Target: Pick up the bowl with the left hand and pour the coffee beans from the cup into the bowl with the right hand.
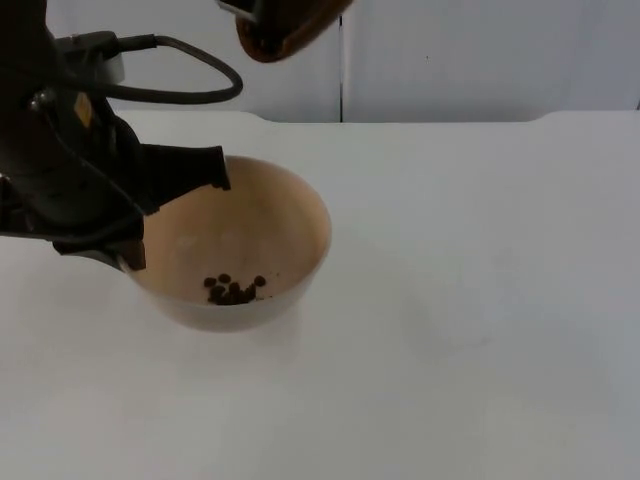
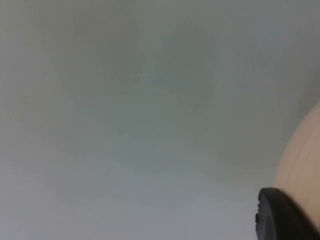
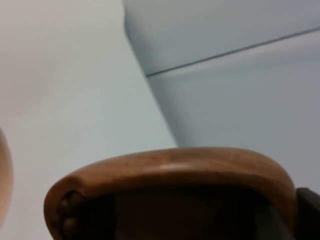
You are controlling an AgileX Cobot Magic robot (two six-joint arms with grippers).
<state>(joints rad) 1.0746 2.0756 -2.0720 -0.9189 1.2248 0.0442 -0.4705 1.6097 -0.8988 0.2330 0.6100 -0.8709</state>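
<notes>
Beige bowl (image 1: 235,245) at table (image 1: 470,330) centre-left, coffee beans (image 1: 234,289) pooled at its 6 o'clock. Left gripper (image 1: 175,215) clamps the bowl rim at 9 o'clock, 1 finger inside, 1 outside. Wooden cup (image 1: 285,25) tilted at 12 o'clock above the bowl; right gripper holds it.

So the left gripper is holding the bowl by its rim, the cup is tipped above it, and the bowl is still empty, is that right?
Not quite. The bowl is not empty: the top view shows a small cluster of coffee beans at its bottom. The rest stands: the left gripper holds the bowl by its rim, and the cup is tipped above it.
</notes>
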